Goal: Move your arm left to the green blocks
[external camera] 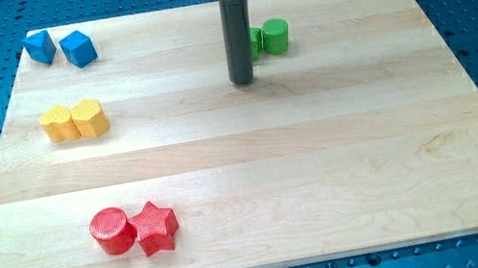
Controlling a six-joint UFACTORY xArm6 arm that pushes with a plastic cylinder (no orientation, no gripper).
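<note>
Two green blocks sit near the view's top, right of centre: a green cylinder (276, 36) and a second green block (256, 42) to its left, partly hidden behind my rod, shape unclear. My tip (242, 82) rests on the board just below and left of these green blocks, close to the hidden one.
Two blue blocks (59, 46) lie at the top left. Two yellow blocks (73, 121) sit side by side at the left. A red cylinder (112, 230) and a red star (154, 227) touch at the bottom left. The wooden board (321, 159) lies on a blue perforated table.
</note>
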